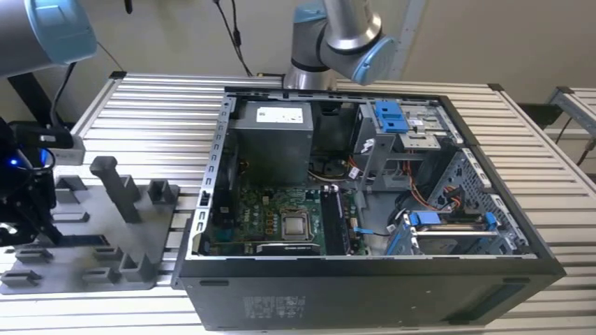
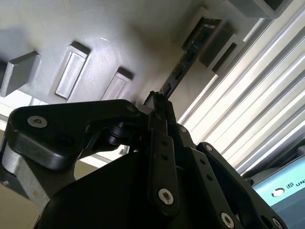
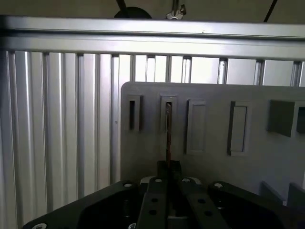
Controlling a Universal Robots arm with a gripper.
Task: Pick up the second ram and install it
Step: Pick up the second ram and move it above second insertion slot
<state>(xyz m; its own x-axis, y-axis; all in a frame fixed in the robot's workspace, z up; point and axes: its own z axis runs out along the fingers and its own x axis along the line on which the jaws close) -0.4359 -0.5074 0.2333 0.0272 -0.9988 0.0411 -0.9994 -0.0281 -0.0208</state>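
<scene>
Second ram: the thin dark board (image 3: 168, 131) shows edge-on in the first wrist view. It runs straight from a slotted holder down into the fingertips. In the second wrist view I see its flat face (image 2: 188, 55), dark with small chips along it.
Ram's far end: it sits at a raised grey holder (image 2: 206, 29). I cannot tell whether that end is seated in the slot or just clear of it.
Gripper: the gripper (image 3: 168, 168) is closed on the near end of the second ram. The two black fingers (image 2: 164, 143) are pressed flat against it from either side.
Holder row: in the first wrist view I count further rectangular holders (image 3: 196, 126) in a line beside the ram's own.
Fixture plate: all the holders rise from one grey plate (image 3: 267, 162). In the exterior view the plate (image 1: 102, 230) lies at the exterior view's left, with the arm's dark wrist (image 1: 24, 195) over its outer edge.
Table: the plate rests on a ribbed aluminium table (image 1: 158, 98).
Computer case: the open case (image 1: 373, 286) stands just beside the plate, on the exterior view's right of it.
Inside the case: I see the green motherboard (image 1: 265, 209), the square silver processor chip (image 1: 296, 225) and blue plastic clips (image 1: 391, 116).
Distance: the held ram is well apart from the motherboard.
</scene>
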